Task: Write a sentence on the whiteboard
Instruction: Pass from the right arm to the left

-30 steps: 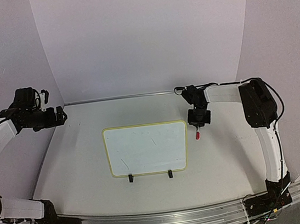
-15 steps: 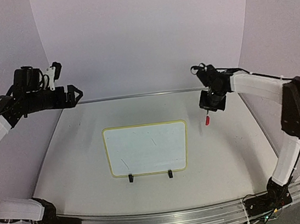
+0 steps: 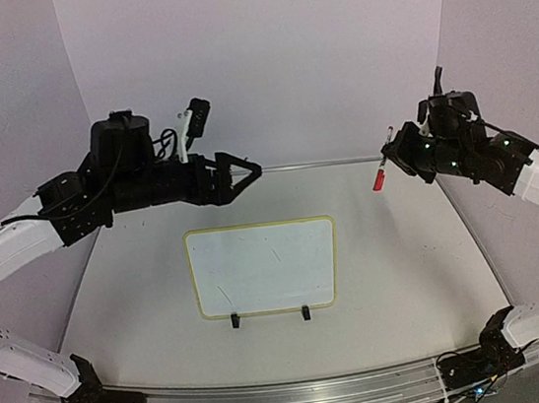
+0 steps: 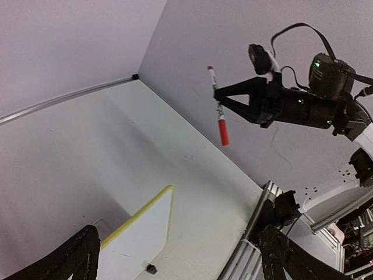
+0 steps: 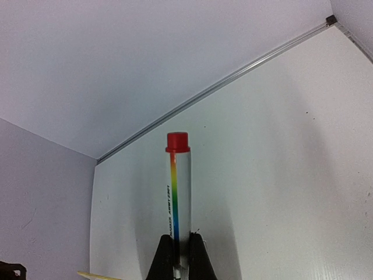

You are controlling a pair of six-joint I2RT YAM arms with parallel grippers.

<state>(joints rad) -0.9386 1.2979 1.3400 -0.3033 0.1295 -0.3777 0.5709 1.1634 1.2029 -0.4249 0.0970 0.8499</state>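
The whiteboard (image 3: 263,267), white with a thin yellow frame and two black clip feet, stands upright in the middle of the table. No sentence shows on it, only a few faint streaks. My right gripper (image 3: 389,154) hangs high at the back right, shut on a marker (image 3: 382,169) with a rainbow stripe and a red cap (image 5: 178,142). In its wrist view the marker (image 5: 178,195) is held crosswise to the right gripper's fingers. My left gripper (image 3: 246,175) hovers open and empty above the board's top edge, pointing right. Its wrist view shows the board's corner (image 4: 137,242) and the marker (image 4: 219,114).
Pale walls close the table in at the back and on both sides. An aluminium rail (image 3: 295,397) runs along the near edge, with both arm bases on it. The rail (image 4: 253,239) also shows in the left wrist view.
Both arms have risen. The left gripper swung right from the left wall to above the board's top edge. The right gripper lifted the marker up and to the right, away from the board.
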